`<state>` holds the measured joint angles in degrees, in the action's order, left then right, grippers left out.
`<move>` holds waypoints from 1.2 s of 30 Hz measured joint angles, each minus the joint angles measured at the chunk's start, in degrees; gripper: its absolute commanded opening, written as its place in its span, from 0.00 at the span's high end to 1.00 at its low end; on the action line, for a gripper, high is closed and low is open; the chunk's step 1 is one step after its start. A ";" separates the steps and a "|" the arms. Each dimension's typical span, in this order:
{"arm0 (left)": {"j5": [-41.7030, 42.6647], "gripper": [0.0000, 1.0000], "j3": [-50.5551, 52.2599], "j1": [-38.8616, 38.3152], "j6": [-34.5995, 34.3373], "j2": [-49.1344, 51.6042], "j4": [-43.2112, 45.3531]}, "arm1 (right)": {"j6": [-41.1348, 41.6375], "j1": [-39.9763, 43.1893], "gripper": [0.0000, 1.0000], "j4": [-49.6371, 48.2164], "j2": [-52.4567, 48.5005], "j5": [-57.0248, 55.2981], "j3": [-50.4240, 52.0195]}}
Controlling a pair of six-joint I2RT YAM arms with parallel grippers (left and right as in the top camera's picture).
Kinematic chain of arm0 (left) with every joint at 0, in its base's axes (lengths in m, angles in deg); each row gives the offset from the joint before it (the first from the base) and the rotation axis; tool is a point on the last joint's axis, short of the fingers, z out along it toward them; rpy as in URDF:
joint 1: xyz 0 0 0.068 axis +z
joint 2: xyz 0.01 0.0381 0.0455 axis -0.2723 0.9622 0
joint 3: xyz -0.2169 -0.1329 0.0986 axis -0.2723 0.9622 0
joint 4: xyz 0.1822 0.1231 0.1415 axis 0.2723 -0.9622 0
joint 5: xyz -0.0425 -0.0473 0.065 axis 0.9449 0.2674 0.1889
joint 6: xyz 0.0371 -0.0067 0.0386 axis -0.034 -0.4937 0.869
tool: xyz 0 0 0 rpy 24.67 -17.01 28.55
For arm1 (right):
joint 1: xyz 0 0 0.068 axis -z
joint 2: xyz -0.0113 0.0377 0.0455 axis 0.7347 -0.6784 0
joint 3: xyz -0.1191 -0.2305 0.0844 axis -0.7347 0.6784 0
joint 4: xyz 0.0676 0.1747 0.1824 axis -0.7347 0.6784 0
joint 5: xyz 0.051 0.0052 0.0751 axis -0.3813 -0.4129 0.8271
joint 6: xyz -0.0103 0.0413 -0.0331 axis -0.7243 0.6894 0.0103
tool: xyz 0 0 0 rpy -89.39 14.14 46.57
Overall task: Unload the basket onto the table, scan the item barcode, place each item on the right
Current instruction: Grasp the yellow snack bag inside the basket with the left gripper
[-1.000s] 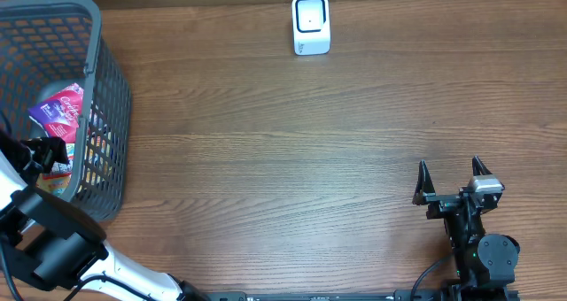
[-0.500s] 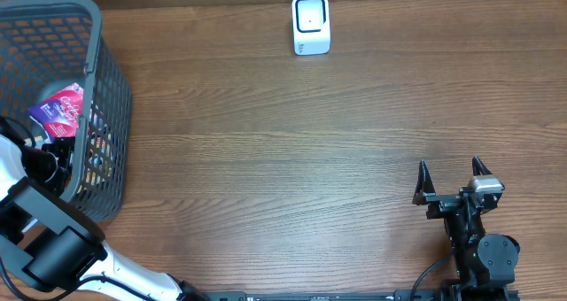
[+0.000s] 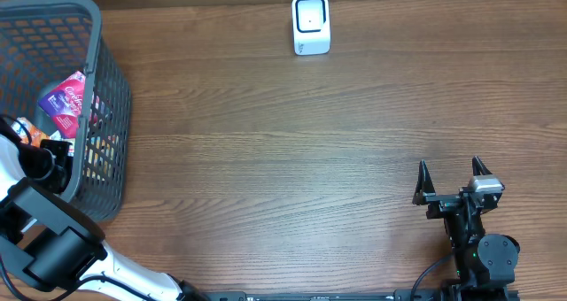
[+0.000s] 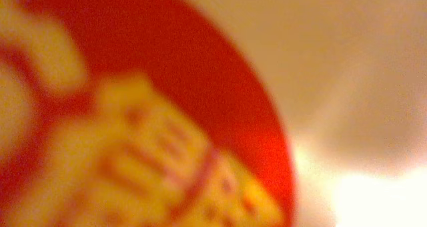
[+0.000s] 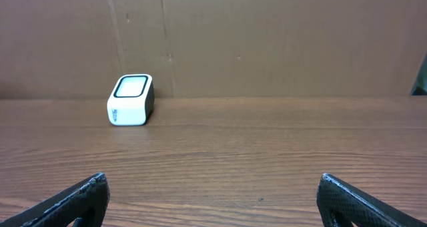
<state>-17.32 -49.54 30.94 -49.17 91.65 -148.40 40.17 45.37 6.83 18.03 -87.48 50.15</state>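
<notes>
Now, left gripper (image 3: 53, 153) closed inside basket (image 3: 93, 35), frame left, hold unclear; moved down and sideways; right gripper (image 3: 450, 168) gaping, empty.

A mock shop checkout on a test bench: a grey mesh shopping basket (image 3: 108, 88) of printed packets (image 3: 64, 104) stands at the left edge of the wooden table (image 3: 283, 168), a small white barcode scanner (image 3: 311, 24) at its far edge, plain cardboard (image 5: 280, 40) behind.

Overhead, my table (image 3: 283, 159) was evenly, brightly lit and sharp, with faint shadows. My left wrist view was wholly out of focus, a red and yellow smear with white glare lower right. My right wrist view showed the scanner (image 5: 131, 100) crisply.
</notes>
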 measured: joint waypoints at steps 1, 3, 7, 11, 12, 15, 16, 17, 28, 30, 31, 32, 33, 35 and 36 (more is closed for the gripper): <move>-0.04 0.96 -1.90 -0.02 0.04 0.00 -1.60 | 0.02 -0.02 0.00 -0.02 0.00 0.02 0.00; -0.11 0.96 -5.33 -0.15 0.07 0.00 -3.89 | 0.02 -0.02 0.00 0.00 0.00 0.00 0.00; -0.20 0.96 -13.14 -0.87 0.50 -1.05 -6.03 | 0.02 0.00 0.00 -0.02 0.00 0.00 0.00; -0.57 0.96 -15.41 -2.93 0.90 -6.95 -4.46 | 0.00 0.00 0.00 -0.02 0.00 0.02 0.00; -0.61 0.96 -15.67 -3.52 0.92 -8.72 -3.96 | 0.02 0.00 0.00 -0.04 0.00 0.00 0.00; -1.70 0.96 -16.59 -6.38 1.07 -16.96 -1.27 | 0.00 0.00 0.00 -0.02 0.00 0.00 0.00; -2.64 0.96 -17.05 -7.26 1.05 -19.32 -0.94 | 0.00 0.00 0.00 -0.07 0.00 -0.02 0.00; -3.91 0.96 -17.57 -8.22 1.05 -21.42 -0.83 | 0.02 0.00 0.00 0.00 0.00 0.00 0.00; -12.66 0.37 -9.07 -9.60 -2.23 -15.67 -1.90 | 0.02 0.00 0.00 -0.04 0.00 0.00 0.00; -12.87 0.18 -8.68 -9.60 -1.68 -12.98 -2.03 | 0.00 -0.02 0.00 -0.02 0.00 0.00 0.00; -12.87 0.10 -8.63 -9.60 -1.29 -11.17 -1.99 | 0.00 0.00 0.00 0.00 0.00 0.00 0.00; -12.96 0.05 -8.63 -9.60 -0.83 -9.66 -1.92 | 0.02 0.00 0.00 -0.02 0.00 0.00 0.00; -13.27 0.03 -8.63 -9.60 -0.13 -8.50 -1.88 | 0.00 -0.02 0.00 -0.04 0.00 0.00 0.00; -14.27 0.00 -8.63 -9.60 0.68 -6.56 -1.40 | -0.02 0.00 0.00 -0.02 0.00 0.02 0.00; -14.95 0.00 -8.63 -9.60 1.03 -5.33 -1.03 | 0.00 -0.02 0.00 -0.04 0.00 0.00 0.00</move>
<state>-32.27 -58.17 21.34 -48.14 86.32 -149.43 40.17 45.35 6.78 18.03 -87.48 50.15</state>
